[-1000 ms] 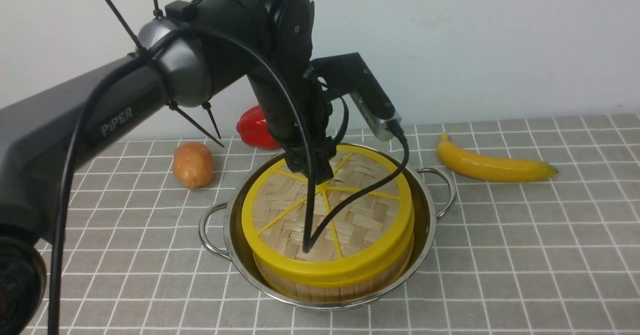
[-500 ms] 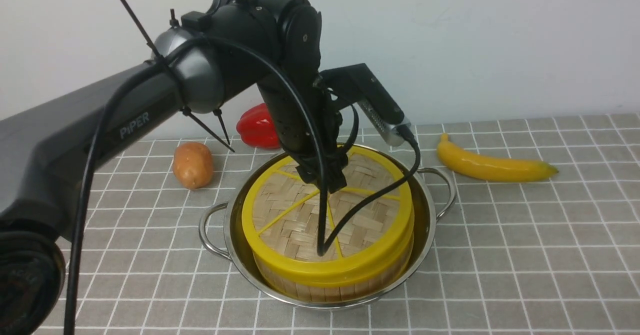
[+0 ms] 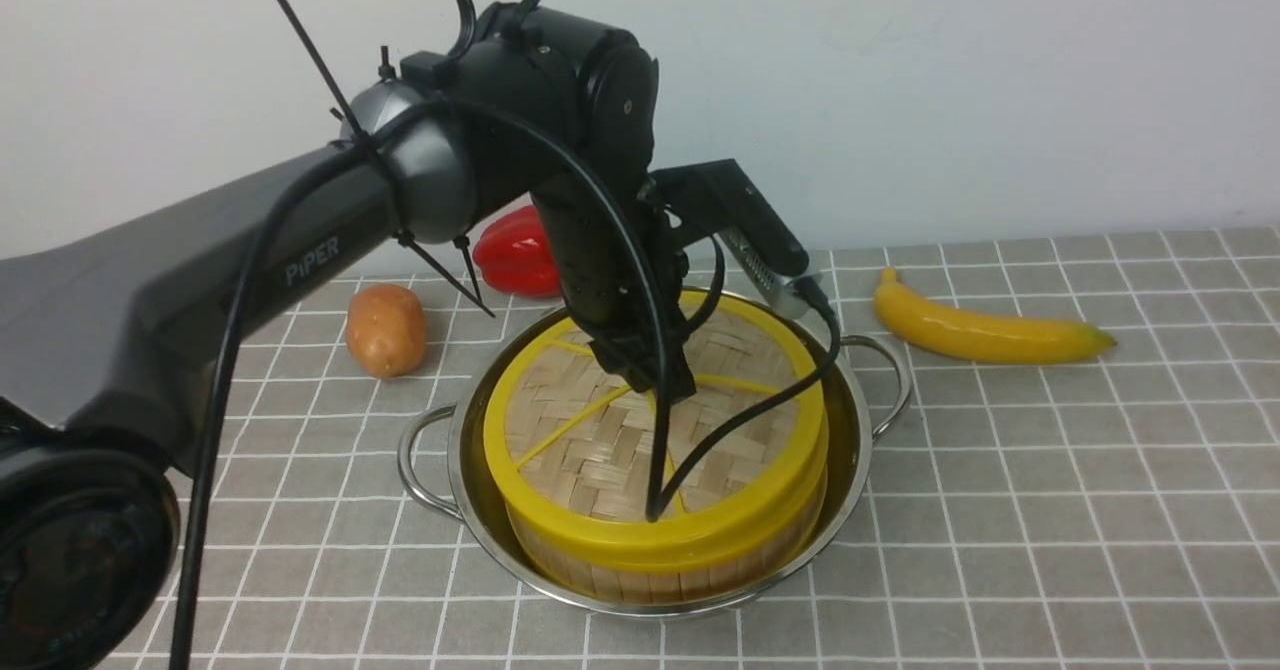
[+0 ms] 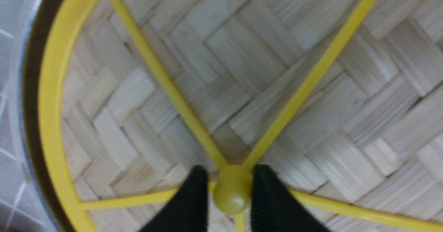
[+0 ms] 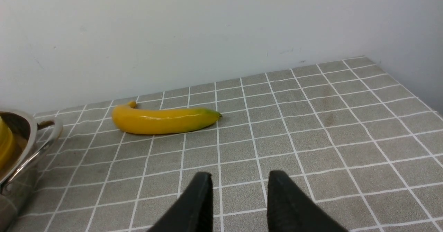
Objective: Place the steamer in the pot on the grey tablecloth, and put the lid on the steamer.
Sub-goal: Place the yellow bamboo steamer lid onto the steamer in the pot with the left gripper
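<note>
- Steamer (image 3: 660,565): one, a round bamboo basket with upright slat walls, standing inside the pot in the lower centre of the front view; only a band of its slats shows beneath the lid's rim
- Pot (image 3: 850,450): one, wide, shallow and shiny, standing on the tablecloth; it holds the steamer, with a ring of bare steel showing around the basket
- Handles: two loops on the pot, one (image 3: 410,460) toward the lower left of the frame, one (image 3: 890,370) toward the right
- Lid (image 3: 570,450): one, a flat woven disc with a thick yellow rim, lying level on top of the steamer and closing it, so what is in the basket cannot be seen
- Knob (image 4: 232,197): one, yellow, at the lid's middle where the thin yellow spokes meet
- Left gripper (image 3: 650,380): comes down over the lid's centre; in its wrist view the two black fingers (image 4: 197,197) are clenched on the knob, one on each side
- Right gripper (image 5: 238,178): released, its two fingers apart with nothing between them, above bare cloth
- Tablecloth (image 3: 1050,470): one, grey with a white grid, covering the whole table
- Banana (image 3: 985,335): one, right of centre, lying on the cloth apart from the pot
- Potato (image 3: 385,330): one, left of centre
- Red pepper (image 3: 515,255): one, partly hidden behind the left arm, against the white wall
</note>
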`<control>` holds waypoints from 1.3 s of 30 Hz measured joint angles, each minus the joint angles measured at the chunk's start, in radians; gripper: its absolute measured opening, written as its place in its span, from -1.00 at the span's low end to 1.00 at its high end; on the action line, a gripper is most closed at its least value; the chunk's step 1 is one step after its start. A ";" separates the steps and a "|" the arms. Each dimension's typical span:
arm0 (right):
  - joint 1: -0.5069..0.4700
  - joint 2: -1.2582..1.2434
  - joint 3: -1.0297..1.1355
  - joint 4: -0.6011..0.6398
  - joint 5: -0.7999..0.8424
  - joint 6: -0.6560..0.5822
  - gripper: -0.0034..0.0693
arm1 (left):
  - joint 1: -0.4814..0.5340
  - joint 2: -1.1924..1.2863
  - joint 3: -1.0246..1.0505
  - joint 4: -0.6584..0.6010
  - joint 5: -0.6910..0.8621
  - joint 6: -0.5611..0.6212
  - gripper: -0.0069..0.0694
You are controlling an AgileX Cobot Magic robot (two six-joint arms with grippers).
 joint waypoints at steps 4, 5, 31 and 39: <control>0.000 0.000 0.000 0.000 0.000 0.000 -0.24 | 0.000 0.000 0.000 -0.001 0.000 0.002 -0.51; 0.000 0.000 0.000 0.000 0.000 0.000 -0.24 | 0.000 0.000 0.000 -0.001 0.000 0.008 -0.51; 0.000 0.000 0.000 0.000 0.000 0.000 -0.24 | -0.030 -0.005 0.000 0.032 0.000 0.131 -0.51; 0.000 0.000 0.000 0.000 0.000 0.000 -0.24 | -0.035 -0.024 0.001 0.017 -0.004 0.151 -0.51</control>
